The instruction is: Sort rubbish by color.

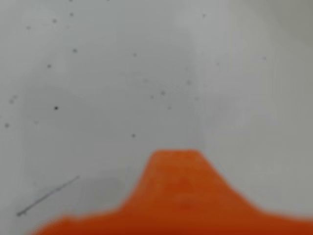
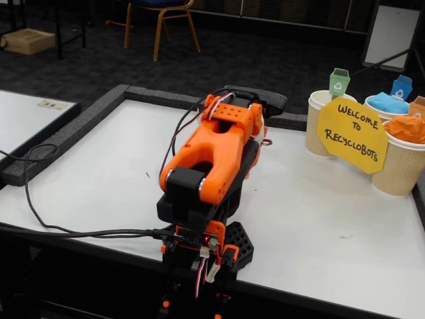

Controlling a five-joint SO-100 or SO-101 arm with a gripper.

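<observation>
On the white table (image 2: pixel 319 219), arm (image 2: pixel 212 156) sits folded low; fingers' (image 1: pixel 175 161) state unclear.

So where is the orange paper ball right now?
In the fixed view, the orange paper wad sits inside the paper cup at the far right edge, just right of the yellow welcome sign, with the blue wad behind it.

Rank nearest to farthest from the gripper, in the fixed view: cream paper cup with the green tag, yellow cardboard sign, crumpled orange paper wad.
1. Cream paper cup, just right of the gripper.
2. Yellow cardboard sign, further right.
3. Orange paper wad, in the far-right cup.
</observation>
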